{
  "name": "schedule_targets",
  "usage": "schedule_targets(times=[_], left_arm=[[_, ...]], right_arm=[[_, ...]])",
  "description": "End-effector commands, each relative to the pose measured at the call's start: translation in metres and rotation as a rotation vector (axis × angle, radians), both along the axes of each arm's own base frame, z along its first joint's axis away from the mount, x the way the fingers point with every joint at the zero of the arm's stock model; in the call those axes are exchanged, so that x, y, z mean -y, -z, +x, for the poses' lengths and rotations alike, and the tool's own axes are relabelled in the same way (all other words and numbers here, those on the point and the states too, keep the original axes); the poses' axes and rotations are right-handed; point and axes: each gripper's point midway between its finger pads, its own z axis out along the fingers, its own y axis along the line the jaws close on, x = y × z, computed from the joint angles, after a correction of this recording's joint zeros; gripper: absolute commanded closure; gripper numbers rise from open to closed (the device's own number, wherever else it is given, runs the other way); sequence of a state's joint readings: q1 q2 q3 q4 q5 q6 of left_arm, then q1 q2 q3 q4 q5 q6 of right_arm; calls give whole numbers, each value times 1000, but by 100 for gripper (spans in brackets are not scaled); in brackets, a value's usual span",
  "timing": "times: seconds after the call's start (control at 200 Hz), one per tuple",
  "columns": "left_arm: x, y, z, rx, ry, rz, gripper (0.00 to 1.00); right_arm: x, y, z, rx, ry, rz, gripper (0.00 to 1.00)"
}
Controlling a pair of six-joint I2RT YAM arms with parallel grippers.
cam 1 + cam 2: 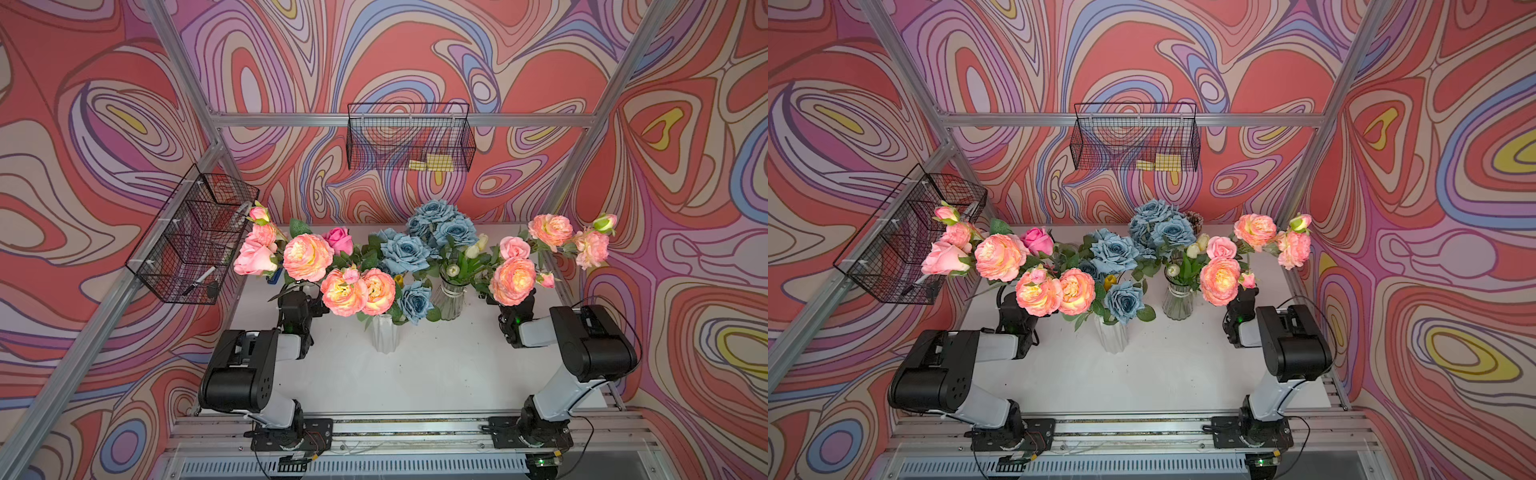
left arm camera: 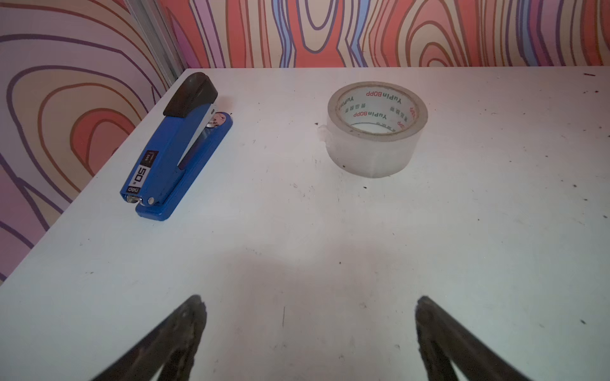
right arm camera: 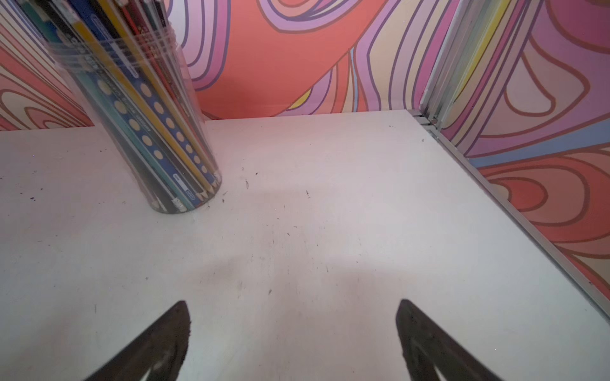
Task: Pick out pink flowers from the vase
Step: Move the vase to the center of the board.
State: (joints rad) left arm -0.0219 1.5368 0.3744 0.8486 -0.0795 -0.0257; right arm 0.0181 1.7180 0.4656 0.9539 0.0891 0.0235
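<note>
Pink flowers stand in two vases in both top views. Big peach-pink heads (image 1: 307,257) and pale pink roses (image 1: 253,257) spread left above a white ribbed vase (image 1: 385,332). More peach-pink heads (image 1: 512,280) lean right from a clear glass vase (image 1: 449,297). Dusty-blue roses (image 1: 405,253) fill the middle. Both grippers are partly hidden under the blooms in the top views. In the left wrist view my left gripper (image 2: 310,298) is open over bare table. My right gripper (image 3: 293,301) is open too, with nothing between its fingers. No flower shows in either wrist view.
A blue stapler (image 2: 175,148) and a tape roll (image 2: 376,128) lie ahead of the left gripper. A clear cup of pencils (image 3: 138,109) stands ahead of the right gripper. Wire baskets hang on the left wall (image 1: 195,241) and back wall (image 1: 409,137).
</note>
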Motion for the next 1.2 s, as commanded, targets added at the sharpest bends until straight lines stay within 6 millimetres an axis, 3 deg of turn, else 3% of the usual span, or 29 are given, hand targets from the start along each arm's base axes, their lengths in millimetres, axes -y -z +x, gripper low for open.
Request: schedule_targets(times=[0.0,1.197], left_arm=[[1,-8,4,32,7,20,0],[2,-8,4,34,4,25,0]], right_arm=[[3,-5,1,15,12,-4,2],[2,-4,1,10,6,3,2]])
